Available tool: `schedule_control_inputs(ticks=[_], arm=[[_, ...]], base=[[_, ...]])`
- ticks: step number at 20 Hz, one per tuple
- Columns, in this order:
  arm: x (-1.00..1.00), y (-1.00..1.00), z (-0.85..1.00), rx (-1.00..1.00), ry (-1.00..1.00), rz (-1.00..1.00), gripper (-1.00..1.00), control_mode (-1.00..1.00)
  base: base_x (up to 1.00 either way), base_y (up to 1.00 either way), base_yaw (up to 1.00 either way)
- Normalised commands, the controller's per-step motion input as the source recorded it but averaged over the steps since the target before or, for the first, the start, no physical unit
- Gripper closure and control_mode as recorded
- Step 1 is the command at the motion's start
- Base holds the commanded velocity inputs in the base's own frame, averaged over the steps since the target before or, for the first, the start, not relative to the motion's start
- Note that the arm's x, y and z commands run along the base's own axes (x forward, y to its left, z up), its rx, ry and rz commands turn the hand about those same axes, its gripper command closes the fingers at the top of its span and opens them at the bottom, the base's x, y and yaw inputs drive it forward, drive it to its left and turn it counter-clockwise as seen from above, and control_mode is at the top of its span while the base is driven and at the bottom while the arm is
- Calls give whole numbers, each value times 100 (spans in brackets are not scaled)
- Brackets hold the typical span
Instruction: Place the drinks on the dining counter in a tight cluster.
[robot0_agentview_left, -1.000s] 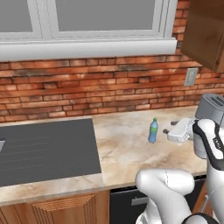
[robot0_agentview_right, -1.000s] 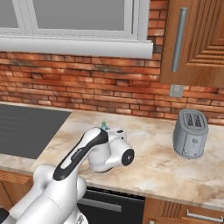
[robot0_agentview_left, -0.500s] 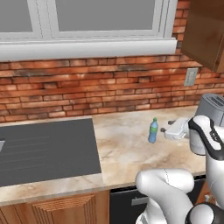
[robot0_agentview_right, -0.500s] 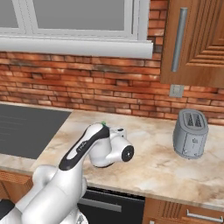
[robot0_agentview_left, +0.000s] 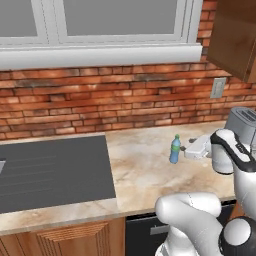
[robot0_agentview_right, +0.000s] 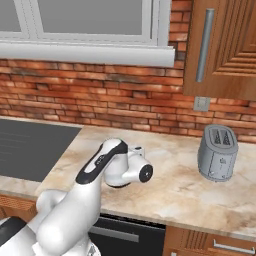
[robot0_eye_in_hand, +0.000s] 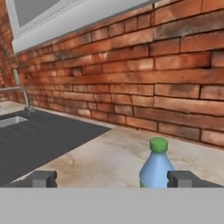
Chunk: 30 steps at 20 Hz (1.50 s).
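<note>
One blue bottle (robot0_agentview_left: 174, 149) (green cap)

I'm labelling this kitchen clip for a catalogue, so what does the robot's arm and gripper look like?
A glossy white arm of rounded, bulbous segments, with black bands at the joints and a round dark cap on one joint. Its gripper has a pale grey-white body and small dark grey fingertips.
</note>
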Motion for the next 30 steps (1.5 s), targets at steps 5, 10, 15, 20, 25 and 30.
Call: schedule_control_inputs(ticks=[5,10,15,20,25,30], arm=[[14,0,-13,0,6,0,-100,-100],[14,0,-19,0,7,0,-100,-100],[19,-4,-13,1,2,1,-100,-100],[15,-3,-15,4,0,2,-100,-100],[8,-4,-14,4,0,3,-100,-100],[10,-5,-10,2,0,3,-100,-100]], base=[[0,0,0],[0,0,0],[0,0,0],[0,0,0],[0,0,0],[0,0,0]])
